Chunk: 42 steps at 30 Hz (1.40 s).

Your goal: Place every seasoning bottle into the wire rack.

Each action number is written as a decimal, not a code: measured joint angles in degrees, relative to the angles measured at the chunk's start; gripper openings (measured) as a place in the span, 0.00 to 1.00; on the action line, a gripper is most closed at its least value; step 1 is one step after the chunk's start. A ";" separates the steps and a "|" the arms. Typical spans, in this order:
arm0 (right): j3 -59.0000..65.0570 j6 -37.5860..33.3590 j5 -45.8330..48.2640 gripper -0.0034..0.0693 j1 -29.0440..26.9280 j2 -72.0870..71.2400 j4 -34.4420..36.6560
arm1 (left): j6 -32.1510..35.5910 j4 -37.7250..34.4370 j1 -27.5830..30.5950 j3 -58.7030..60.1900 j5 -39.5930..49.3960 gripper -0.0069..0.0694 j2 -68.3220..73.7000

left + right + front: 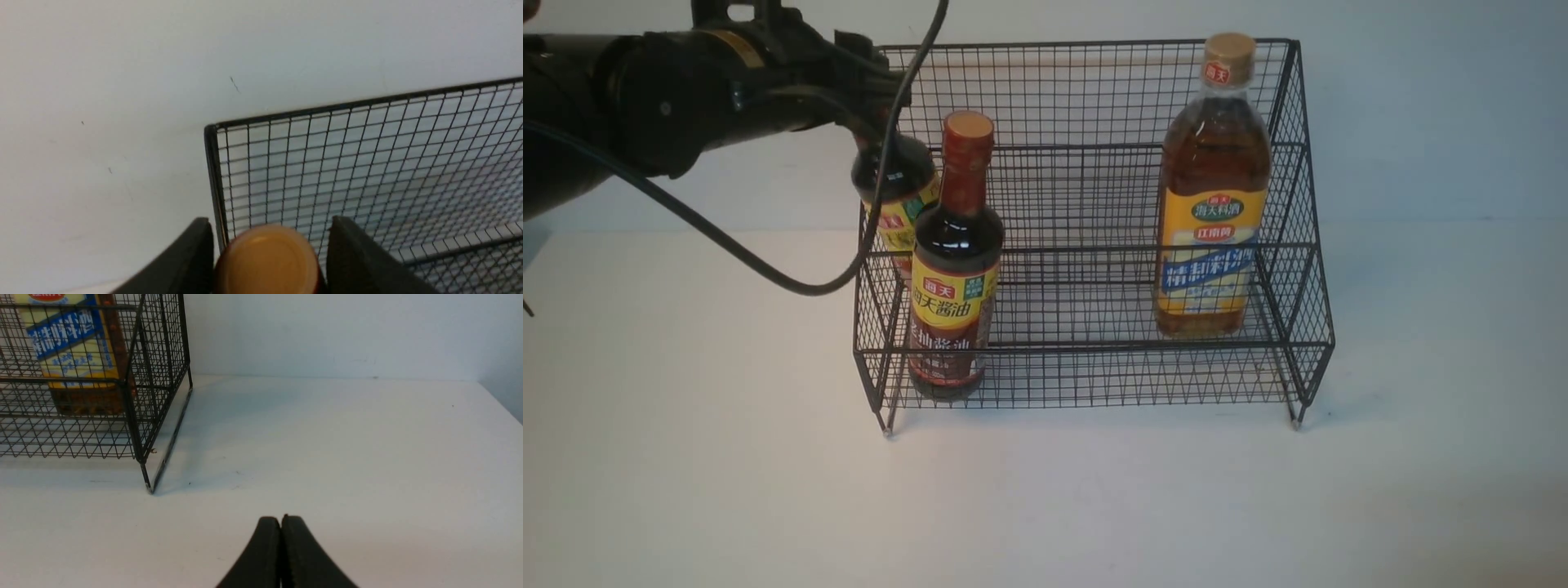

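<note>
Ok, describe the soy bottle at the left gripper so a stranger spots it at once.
Find the black wire rack mid-table and go to its left end, where two dark soy bottles are. Take the rear bottle, partly hidden behind the front bottle; only it has the left gripper straddling its tan cap.

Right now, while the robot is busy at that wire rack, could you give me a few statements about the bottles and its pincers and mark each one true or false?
1. The amber bottle lies on its side. False: it stands upright at the right end of the wire rack.
2. The front soy-sauce bottle and the rear soy-sauce bottle are both at the rack's left end. True.
3. The right pincer holds a bottle. False: it is shut on nothing, outside the rack.
4. The left pincer has a finger on each side of a tan cap. True.
</note>
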 joint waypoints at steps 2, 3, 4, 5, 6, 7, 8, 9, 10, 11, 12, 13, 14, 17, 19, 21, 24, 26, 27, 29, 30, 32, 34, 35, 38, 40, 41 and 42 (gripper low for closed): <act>0.00 0.00 0.00 0.03 0.00 0.00 0.00 | -0.72 0.17 0.17 -0.44 -1.91 0.55 -0.59; 0.00 0.00 0.00 0.03 0.00 0.00 0.00 | -0.89 0.17 0.18 -0.54 -2.40 0.56 -0.84; 0.00 0.00 0.00 0.03 0.00 0.00 0.00 | -0.89 0.17 0.18 -0.54 -2.49 0.56 -0.87; 0.00 0.00 0.00 0.03 0.00 0.00 0.00 | -0.89 0.17 0.18 -0.56 -2.66 0.56 -0.90; 0.00 0.00 0.00 0.03 0.00 0.00 0.00 | -0.89 0.17 0.18 -0.56 -2.84 0.56 -0.90; 0.00 0.00 0.00 0.03 0.00 0.00 0.00 | -0.89 0.17 0.18 -0.56 -2.88 0.56 -0.90; 0.00 0.00 0.00 0.03 0.00 0.00 0.00 | -0.89 0.17 0.18 -0.56 -2.88 0.56 -0.90; 0.00 0.00 0.00 0.03 0.00 0.00 0.00 | -0.89 0.17 0.18 -0.56 -2.88 0.56 -0.90; 0.00 0.00 0.00 0.03 0.00 0.00 0.00 | -0.89 0.17 0.18 -0.56 -2.88 0.56 -0.90; 0.00 0.00 0.00 0.03 0.00 0.00 0.00 | -0.89 0.17 0.18 -0.56 -2.88 0.56 -0.90; 0.00 0.00 0.00 0.03 0.00 0.00 0.00 | -0.89 0.17 0.18 -0.56 -2.88 0.56 -0.90; 0.00 0.00 0.00 0.03 0.00 0.00 0.00 | -0.89 0.18 0.18 -0.56 -2.88 0.56 -0.90; 0.00 0.00 0.00 0.03 0.00 0.00 0.00 | -0.89 0.18 0.18 -0.56 -3.04 0.56 -0.90; 0.00 0.00 0.00 0.03 0.00 0.00 0.00 | -0.89 0.18 0.18 -0.56 -3.21 0.56 -0.95; 0.00 0.00 0.00 0.03 0.00 0.00 0.00 | -0.94 0.23 0.18 -0.56 -3.21 0.56 -1.54; 0.00 0.00 0.00 0.03 0.00 0.00 0.00 | -0.93 0.23 0.18 -0.56 -3.21 0.55 -2.08; 0.00 0.00 0.00 0.03 0.00 0.00 0.00 | -0.93 0.29 0.86 -0.56 -3.21 0.48 -4.04; 0.00 0.00 0.00 0.03 0.00 0.00 0.00 | -0.93 0.33 1.83 -0.56 -3.21 0.38 -6.03; 0.00 0.00 0.00 0.03 0.00 0.00 0.00 | -0.93 0.33 2.01 -0.56 -3.21 0.36 -6.40; 0.00 0.00 0.00 0.03 0.00 0.00 0.00 | -0.93 0.39 3.38 -0.56 -2.99 0.22 -8.78; 0.00 0.00 0.00 0.03 0.00 0.00 0.00 | -0.88 0.39 3.90 -0.56 -2.69 0.19 -9.66; 0.00 0.00 0.00 0.03 0.00 0.00 0.00 | -0.81 0.39 5.13 -0.60 -1.48 0.13 -11.41; 0.00 0.00 0.00 0.03 0.00 0.00 0.00 | -0.70 0.39 7.05 -0.60 1.74 0.09 -13.34; 0.00 0.00 0.00 0.03 0.00 0.00 0.00 | -0.70 0.39 8.19 -0.60 3.46 0.09 -14.09; 0.00 0.00 0.00 0.03 0.00 0.00 0.00 | -1.42 -0.73 12.15 -0.05 7.01 0.08 -15.25; 0.00 0.00 0.00 0.03 0.00 0.00 0.00 | -1.42 -2.64 14.69 1.62 7.48 0.09 -15.77; 0.00 0.00 0.00 0.03 0.00 0.00 0.00 | -1.42 -3.52 15.75 2.50 7.53 0.09 -15.99; 0.00 0.00 0.00 0.03 0.00 0.00 0.00 | -1.42 -4.51 16.91 3.48 7.53 0.09 -16.32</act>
